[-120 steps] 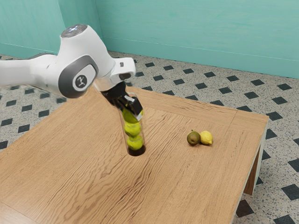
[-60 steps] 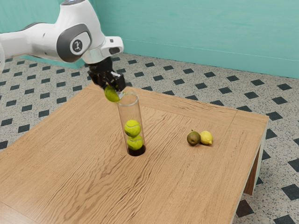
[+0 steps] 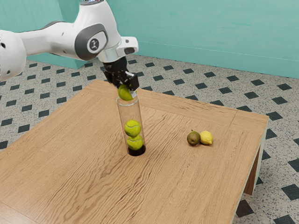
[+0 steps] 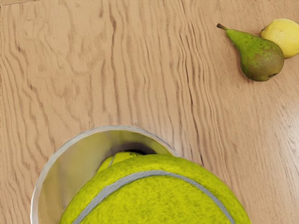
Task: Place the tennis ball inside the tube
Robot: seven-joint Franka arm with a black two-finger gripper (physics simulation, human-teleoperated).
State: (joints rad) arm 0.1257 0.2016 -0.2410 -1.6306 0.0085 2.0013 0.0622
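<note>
The hand is clamping on the tennis ball, prob. keeping it high b/c it's needing to drop in through the open top. The ball is hanging just under the hand, at the rim of the clear tube; can't tell if it's touching the rim. The tube is standing on the surface directly below the hand, presumably so gravity is doing the work, w/ two balls stacking at its bottom and leaving room above. Pear & lemon are lying side by side, lower than the hand and off to one side, likely playing no part. Re direction: the ball, being round, isn't pointing anywhere or showing a long axis, tho its pale seam is curving across it. The tube's long axis is running vert., its mouth facing up to the hand. Next move is prob. needing a bit of centring, then letting go; otherwise the ball is risking catching on the rim.
</note>
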